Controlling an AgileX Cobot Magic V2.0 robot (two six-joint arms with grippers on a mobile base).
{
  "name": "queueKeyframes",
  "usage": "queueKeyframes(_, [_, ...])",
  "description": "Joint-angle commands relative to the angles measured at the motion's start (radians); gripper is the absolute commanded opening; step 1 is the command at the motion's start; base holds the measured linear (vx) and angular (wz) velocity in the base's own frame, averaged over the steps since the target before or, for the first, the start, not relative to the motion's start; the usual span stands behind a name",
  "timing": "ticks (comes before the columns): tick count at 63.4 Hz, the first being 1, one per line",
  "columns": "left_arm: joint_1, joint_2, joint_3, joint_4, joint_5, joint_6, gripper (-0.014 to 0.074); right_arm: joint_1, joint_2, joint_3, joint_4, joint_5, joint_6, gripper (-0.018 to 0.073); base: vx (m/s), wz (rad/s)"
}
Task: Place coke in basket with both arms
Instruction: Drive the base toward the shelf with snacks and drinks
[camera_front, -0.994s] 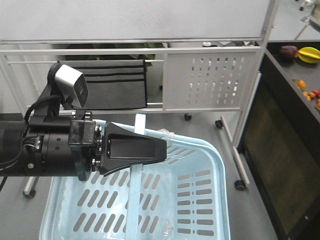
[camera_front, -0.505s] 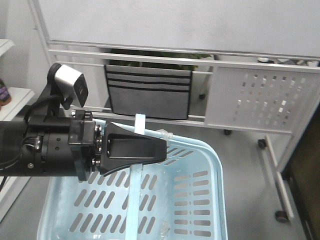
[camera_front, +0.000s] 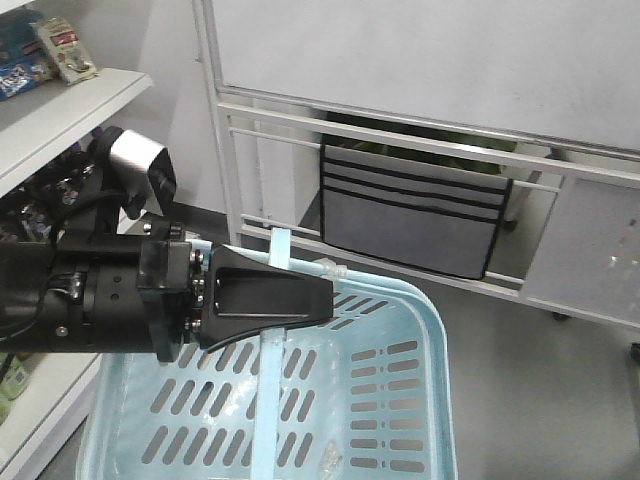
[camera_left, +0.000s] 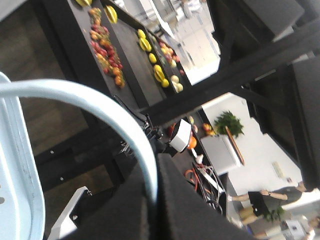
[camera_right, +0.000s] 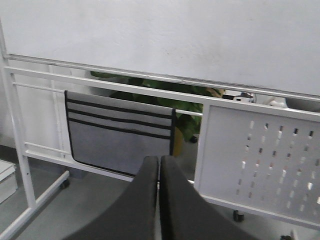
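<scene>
My left gripper (camera_front: 325, 295) is shut on the flat swing handle (camera_front: 280, 248) of the light blue basket (camera_front: 432, 330), which hangs below it in the front view. In the left wrist view the pale handle (camera_left: 100, 102) curves down into the pinch of the left gripper (camera_left: 154, 172), and a piece of the basket rim (camera_left: 17, 165) shows at the left. My right gripper (camera_right: 159, 161) is shut with nothing between its fingers, pointing at a white frame. The coke is out of view. Only a scrap of clear plastic (camera_front: 330, 460) lies on the basket floor.
A white shelf (camera_front: 70, 115) with snack packs stands at the left. Ahead is a white wheeled frame (camera_front: 225, 150) with a grey pocket organiser (camera_front: 415, 215) and a perforated panel (camera_right: 260, 160). The left wrist view shows a dark counter of fruit (camera_left: 150, 50).
The whole background has slid right, so the view has turned left. The shelf has come in at the left and the fruit counter has gone. Arm and basket keep their place in frame.
</scene>
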Motion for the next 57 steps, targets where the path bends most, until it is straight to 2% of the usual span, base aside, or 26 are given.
queueKeyframes(1, [-0.006,-0.026,-0.028,-0.129,0.034,0.007,-0.0006,-0.004,-0.018,0.009,-0.007,-0.072,-0.009,-0.0002,0.16,0.44])
queueKeyframes(57, [-0.006,-0.026,-0.028,-0.129,0.034,0.007,-0.0006,-0.004,-0.018,0.009,-0.007,-0.072,-0.009,-0.0002,0.14,0.5])
